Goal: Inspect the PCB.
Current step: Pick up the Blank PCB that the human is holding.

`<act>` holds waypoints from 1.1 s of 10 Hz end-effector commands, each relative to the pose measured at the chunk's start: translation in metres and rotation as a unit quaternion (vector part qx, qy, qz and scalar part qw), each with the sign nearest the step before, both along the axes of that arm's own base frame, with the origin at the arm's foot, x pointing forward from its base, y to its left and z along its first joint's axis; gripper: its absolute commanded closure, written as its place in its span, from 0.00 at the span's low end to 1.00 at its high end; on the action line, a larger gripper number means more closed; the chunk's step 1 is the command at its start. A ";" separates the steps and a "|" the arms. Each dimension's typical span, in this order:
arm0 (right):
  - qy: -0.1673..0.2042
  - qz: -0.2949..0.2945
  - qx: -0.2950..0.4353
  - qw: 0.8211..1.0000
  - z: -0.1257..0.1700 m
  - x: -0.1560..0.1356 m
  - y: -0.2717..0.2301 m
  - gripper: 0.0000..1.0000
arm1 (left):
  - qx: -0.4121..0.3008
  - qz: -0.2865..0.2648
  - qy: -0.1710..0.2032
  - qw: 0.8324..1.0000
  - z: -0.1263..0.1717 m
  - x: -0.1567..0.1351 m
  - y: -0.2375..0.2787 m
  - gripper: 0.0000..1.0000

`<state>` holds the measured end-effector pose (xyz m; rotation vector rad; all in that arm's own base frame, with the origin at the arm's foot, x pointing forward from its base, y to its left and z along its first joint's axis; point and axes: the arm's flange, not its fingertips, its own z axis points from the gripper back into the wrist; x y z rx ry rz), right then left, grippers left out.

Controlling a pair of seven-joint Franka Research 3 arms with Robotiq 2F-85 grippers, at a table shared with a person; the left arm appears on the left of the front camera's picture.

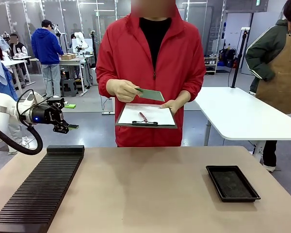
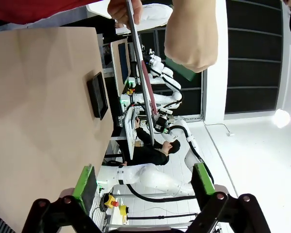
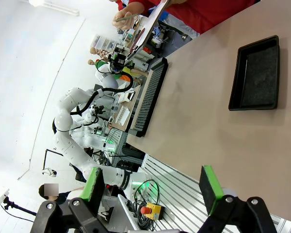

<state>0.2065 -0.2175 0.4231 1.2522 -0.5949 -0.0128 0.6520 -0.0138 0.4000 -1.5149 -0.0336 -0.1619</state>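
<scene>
A person in a red jacket stands at the far side of the table and holds the green PCB (image 1: pixel 150 94) in one hand, tilted just above a white-papered clipboard (image 1: pixel 146 116) that rests on the other hand. My left gripper (image 1: pixel 70 127) hovers open off the table's far left corner, well short of the person, with nothing between its green pads (image 2: pixel 85 182). In the left wrist view the clipboard (image 2: pixel 140 73) is edge-on, with the PCB (image 2: pixel 182 70) beside it under the hand. My right gripper (image 3: pixel 153 189) is open and empty above the table's near edge.
A long black ridged rack (image 1: pixel 43 187) lies along the table's left side. A shallow black tray (image 1: pixel 232 182) sits at the right, also in the right wrist view (image 3: pixel 254 73). A white table (image 1: pixel 237 114) and another person stand behind at the right.
</scene>
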 end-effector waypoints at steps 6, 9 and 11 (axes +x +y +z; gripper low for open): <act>-0.011 0.000 0.001 1.000 0.002 0.000 -0.001 0.00 | -0.032 -0.017 -0.017 0.999 0.049 -0.112 0.100 0.00; -0.011 0.000 0.001 1.000 0.002 0.000 -0.001 0.00 | -0.016 -0.019 -0.044 0.999 0.039 -0.208 0.184 0.00; -0.011 0.000 0.001 1.000 0.002 0.000 -0.001 0.00 | -0.018 0.023 -0.069 0.997 0.021 -0.269 0.237 0.00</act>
